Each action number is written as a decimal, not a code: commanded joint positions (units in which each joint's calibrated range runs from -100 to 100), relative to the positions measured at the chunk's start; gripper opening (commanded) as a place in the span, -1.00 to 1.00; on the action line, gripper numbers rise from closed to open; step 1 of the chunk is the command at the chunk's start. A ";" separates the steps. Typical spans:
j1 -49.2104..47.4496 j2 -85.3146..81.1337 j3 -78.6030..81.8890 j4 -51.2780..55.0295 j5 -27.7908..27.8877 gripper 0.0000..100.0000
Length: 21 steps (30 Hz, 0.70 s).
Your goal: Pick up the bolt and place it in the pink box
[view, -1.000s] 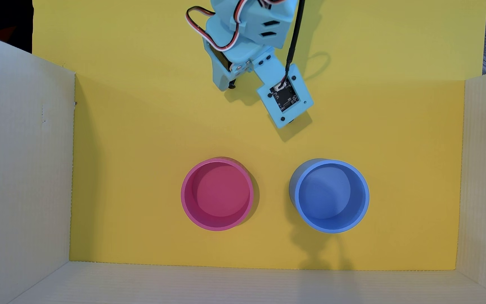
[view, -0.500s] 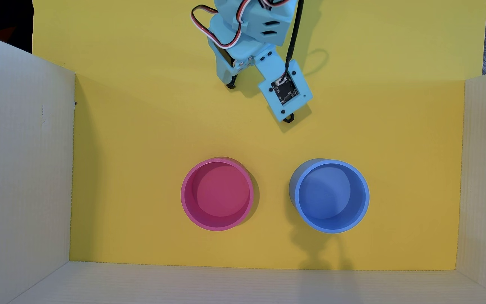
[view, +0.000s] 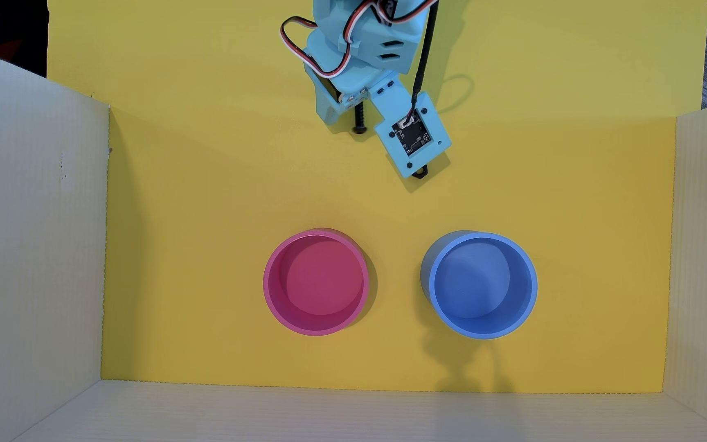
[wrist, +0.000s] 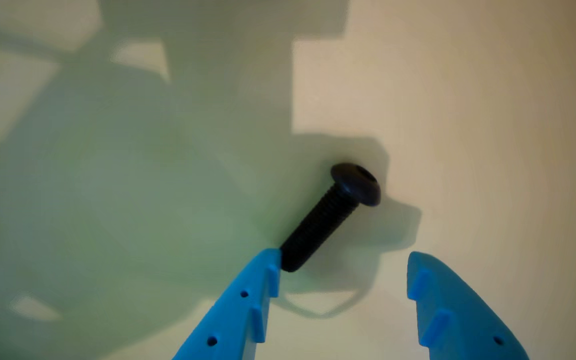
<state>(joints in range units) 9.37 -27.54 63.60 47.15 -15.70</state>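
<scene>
Wrist view: gripper [wrist: 343, 260] jaws partly open, bolt [wrist: 332, 218] shaft end touching left fingertip [wrist: 266, 265], not clamped. Overhead view: bolt [view: 359, 121] top centre, half hidden; pink box [view: 271, 293] lower centre. No legible writing.

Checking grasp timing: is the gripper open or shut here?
Open: in the wrist view the gripper jaws stand apart, bolt unclamped.

The overhead view is bright, evenly lit and sharp, with soft shadows falling to the right of the pink box [view: 316, 282] and below the blue cup [view: 479, 284]. The wrist view is paler and washed out, with broad greenish shadows left of the bolt [wrist: 330, 216] and blur toward the edges.
</scene>
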 commanded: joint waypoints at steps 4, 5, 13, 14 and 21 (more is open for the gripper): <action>0.12 0.19 -0.15 0.00 0.10 -0.64; -0.10 0.27 -0.06 0.00 0.10 -0.64; -0.32 0.52 0.03 0.08 0.15 -0.65; -0.39 1.20 -0.06 0.08 0.20 -0.65; -0.39 12.48 -7.02 3.68 0.78 -0.65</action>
<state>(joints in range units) 9.22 -19.32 59.55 49.38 -15.21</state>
